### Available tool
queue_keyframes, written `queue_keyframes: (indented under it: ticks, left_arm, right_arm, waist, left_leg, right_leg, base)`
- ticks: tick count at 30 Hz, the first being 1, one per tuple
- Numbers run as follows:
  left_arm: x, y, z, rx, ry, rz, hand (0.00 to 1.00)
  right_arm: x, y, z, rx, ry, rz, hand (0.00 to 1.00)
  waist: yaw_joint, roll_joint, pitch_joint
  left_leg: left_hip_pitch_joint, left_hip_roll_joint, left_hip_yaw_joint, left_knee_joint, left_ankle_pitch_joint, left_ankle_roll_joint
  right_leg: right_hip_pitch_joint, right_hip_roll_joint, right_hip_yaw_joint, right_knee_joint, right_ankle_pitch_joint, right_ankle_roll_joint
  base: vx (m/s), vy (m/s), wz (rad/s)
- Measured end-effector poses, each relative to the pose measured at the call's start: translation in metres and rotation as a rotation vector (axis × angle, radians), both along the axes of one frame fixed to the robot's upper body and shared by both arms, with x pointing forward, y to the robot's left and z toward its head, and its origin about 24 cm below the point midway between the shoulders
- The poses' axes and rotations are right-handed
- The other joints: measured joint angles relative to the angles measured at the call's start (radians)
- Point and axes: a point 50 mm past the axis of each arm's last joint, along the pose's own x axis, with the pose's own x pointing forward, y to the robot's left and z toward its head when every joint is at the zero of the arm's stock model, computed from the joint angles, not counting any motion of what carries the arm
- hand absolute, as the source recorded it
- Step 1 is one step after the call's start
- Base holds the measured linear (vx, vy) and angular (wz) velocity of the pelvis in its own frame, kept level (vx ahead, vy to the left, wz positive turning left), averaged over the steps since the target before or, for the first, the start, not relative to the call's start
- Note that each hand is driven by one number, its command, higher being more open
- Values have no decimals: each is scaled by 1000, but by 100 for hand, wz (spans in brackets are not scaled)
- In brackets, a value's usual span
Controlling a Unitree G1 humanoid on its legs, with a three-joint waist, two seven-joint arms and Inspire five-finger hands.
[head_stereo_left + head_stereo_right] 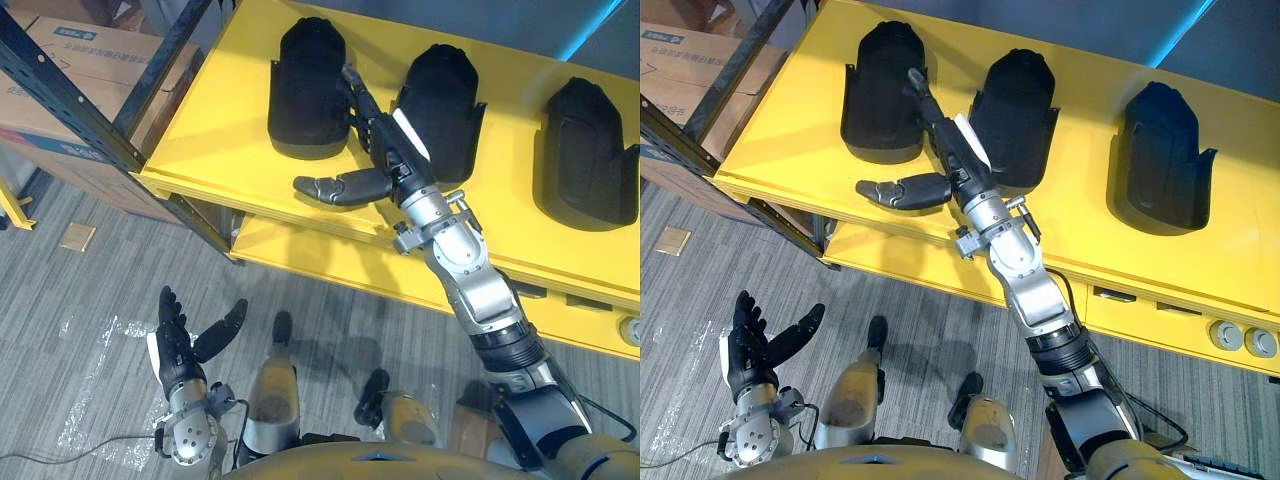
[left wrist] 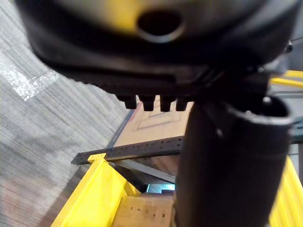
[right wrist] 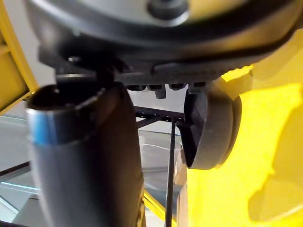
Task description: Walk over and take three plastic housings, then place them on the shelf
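Observation:
Three black plastic housings stand in a row on the yellow shelf (image 1: 230,130): a left one (image 1: 308,90), a middle one (image 1: 445,105) and a right one (image 1: 588,155). My right hand (image 1: 385,145) reaches over the shelf with its fingers straight in the gap between the left and middle housings, and its thumb (image 1: 340,187) spread out to the left above the shelf's front. It holds nothing. The right wrist view has a rounded housing edge (image 3: 210,125) just past the fingers. My left hand (image 1: 185,345) hangs low over the floor with its fingers spread and empty.
A dark metal rack post (image 1: 70,100) runs diagonally at the left, with cardboard boxes (image 1: 90,60) behind it. A lower yellow shelf level (image 1: 330,260) juts out under the top one. Grey carpet floor (image 1: 80,290) lies below.

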Motion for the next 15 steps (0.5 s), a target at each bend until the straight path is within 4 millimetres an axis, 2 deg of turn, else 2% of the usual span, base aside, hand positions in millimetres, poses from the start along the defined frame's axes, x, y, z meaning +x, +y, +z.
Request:
queue_keyframes:
  ticks: [10, 15]
  left_arm:
    - [1, 0, 0, 2, -2, -2, 100]
    - [2, -3, 0, -2, -2, -14, 100]
  right_arm:
    - [1, -2, 0, 10, 3, -36, 100]
    - [1, -5, 2, 32, -16, -71, 100]
  waist:
    - [-3, 0, 8]
    - [-2, 8, 15]
  left_leg:
    - [-15, 0, 1, 12, -2, -1]
    - [-16, 0, 1, 17, -4, -3]
  right_leg:
    - [-16, -2, 4, 11, -2, -2]
    - [-16, -3, 4, 14, -2, -2]
  base:
    - [0, 0, 0]
    - [0, 0, 0]
